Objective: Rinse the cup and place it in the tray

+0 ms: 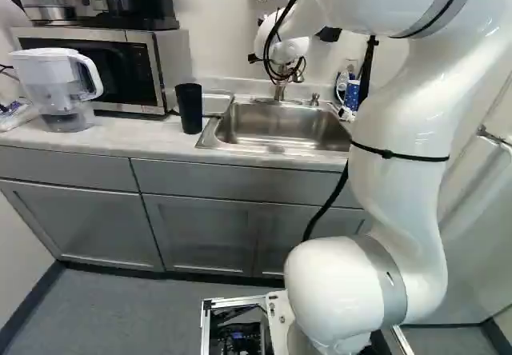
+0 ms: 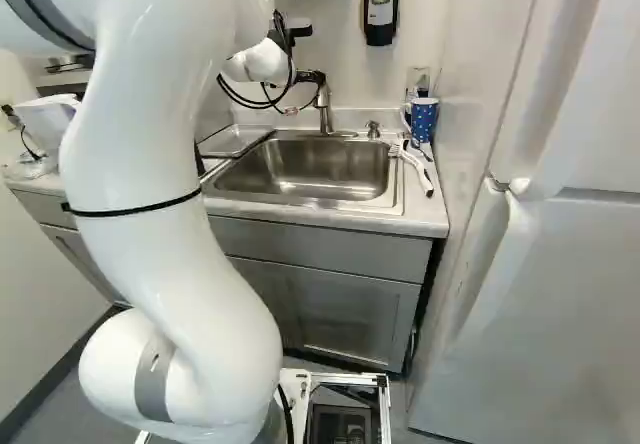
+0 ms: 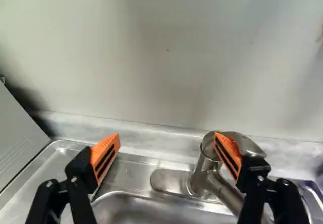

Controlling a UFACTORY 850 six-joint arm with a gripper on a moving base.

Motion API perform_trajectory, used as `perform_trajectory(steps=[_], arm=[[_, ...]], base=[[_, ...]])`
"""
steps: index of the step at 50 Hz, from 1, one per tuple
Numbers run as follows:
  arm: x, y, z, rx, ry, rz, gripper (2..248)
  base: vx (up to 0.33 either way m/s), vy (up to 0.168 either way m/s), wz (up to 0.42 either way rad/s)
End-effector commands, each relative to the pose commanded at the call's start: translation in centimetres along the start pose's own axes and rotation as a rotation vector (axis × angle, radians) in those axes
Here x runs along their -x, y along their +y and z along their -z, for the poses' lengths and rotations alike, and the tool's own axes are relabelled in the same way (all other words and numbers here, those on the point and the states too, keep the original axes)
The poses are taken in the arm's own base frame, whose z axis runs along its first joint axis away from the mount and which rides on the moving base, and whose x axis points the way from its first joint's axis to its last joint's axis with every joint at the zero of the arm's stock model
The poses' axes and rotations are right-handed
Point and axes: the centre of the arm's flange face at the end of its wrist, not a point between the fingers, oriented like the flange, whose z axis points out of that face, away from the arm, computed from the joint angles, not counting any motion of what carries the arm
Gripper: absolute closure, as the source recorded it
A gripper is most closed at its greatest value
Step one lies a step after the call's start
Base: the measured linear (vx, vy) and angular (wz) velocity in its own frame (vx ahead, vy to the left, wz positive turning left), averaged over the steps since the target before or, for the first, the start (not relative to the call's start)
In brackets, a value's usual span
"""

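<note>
A black cup [image 1: 190, 109] stands on the desk [image 1: 120, 137], near the sink [image 2: 300, 202] and beside the tray [image 2: 232, 140]. Beyond, the gripper [image 2: 312, 77] is wide open, gripping nothing, one finger close to the faucet [image 3: 203, 171].

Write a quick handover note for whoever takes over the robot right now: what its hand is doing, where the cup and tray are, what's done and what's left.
Gripper: open, holding nothing, at the tap; one finger overlaps the tap in the wrist view, contact unclear.
Cups: black one upright on the counter, left of the sink; blue dotted mug right of it. Probably the black one is meant.
Tray: seemingly the flat metal piece left of the sink.
Done: no cup in the tray; rinsing, cannot tell.
Left: placing, and rinsing if still needed.
</note>
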Motion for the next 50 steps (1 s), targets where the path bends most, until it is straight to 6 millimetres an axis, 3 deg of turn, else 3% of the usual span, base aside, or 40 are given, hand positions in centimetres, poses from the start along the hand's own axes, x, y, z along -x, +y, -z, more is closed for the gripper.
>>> perform_trajectory(steps=[34, 50], arm=[[-0.8, 0.0, -0.4, 0.0, 0.079, 0.0, 3], [-0.3, 0.0, 1.9, 0.0, 0.071, 0.0, 3]], base=[[0.0, 0.0, 0.0], [0.0, 0.0, 0.0]])
